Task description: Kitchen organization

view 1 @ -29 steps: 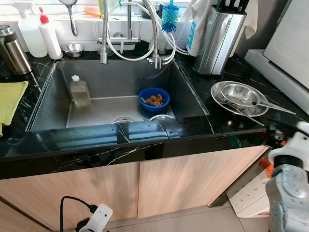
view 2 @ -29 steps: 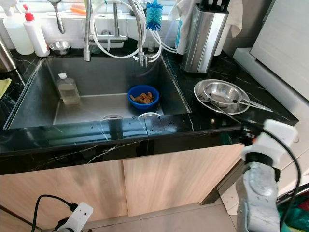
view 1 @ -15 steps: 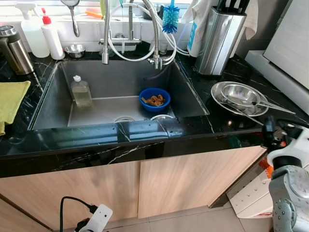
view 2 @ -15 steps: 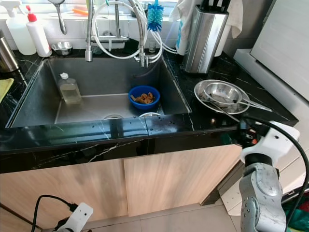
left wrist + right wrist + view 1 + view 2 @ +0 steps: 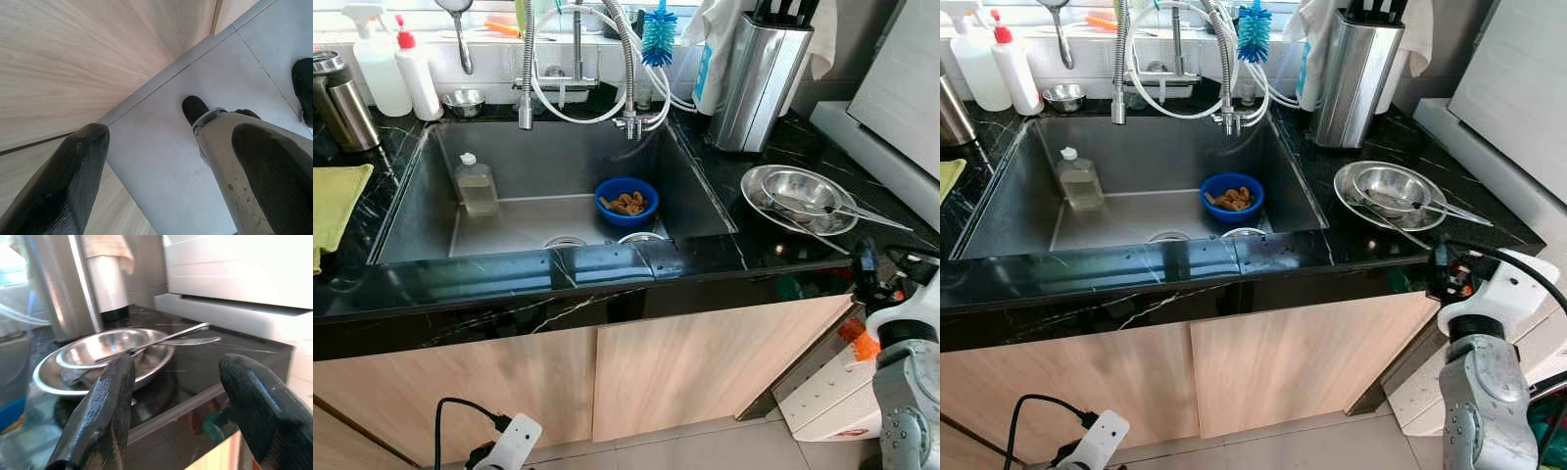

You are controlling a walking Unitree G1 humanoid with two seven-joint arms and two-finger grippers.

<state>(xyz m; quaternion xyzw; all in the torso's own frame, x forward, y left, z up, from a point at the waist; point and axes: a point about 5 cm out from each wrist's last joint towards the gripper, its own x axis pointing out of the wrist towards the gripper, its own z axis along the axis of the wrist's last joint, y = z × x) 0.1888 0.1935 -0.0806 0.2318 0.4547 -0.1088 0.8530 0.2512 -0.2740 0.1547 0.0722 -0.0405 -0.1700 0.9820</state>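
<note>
While the right pincer [image 5: 171,406] sits raised at the worktop's [image 5: 1381,240] front edge, fingers spread wide and holding nothing, I log the step in hand as an approach to the stacked steel dishes. Item one: a shallow steel plate [image 5: 1356,209] with a smaller steel bowl [image 5: 1386,184] nested in it, on the black marble right of the sink [image 5: 999,211], just in front of the knife block [image 5: 1349,73]. Item two: long steel utensils [image 5: 1449,211] lying across the bowl, handles pointing out toward the white appliance [image 5: 1508,88]; in the right wrist view they run over the rim and overhang it. Item three: blue bowl [image 5: 1231,198] with brownish scraps, down in the sink beside the drain, with a clear soap bottle [image 5: 1077,181] standing at the far left of the basin. Item four: left pincer [image 5: 161,176], idle by the cabinet front [image 5: 73,54], fingers apart and empty, pointed at the floor. Handling note, my judgement: I would bring the right pincer forward level with the plate rim, not down onto it, since the loose utensils look likely to slide or clatter if the stack tips. I would either lift the utensils first or grip the plate edge nearest me and keep it flat. The polished steel looks slippery, so I would close slowly and lift gently.
</note>
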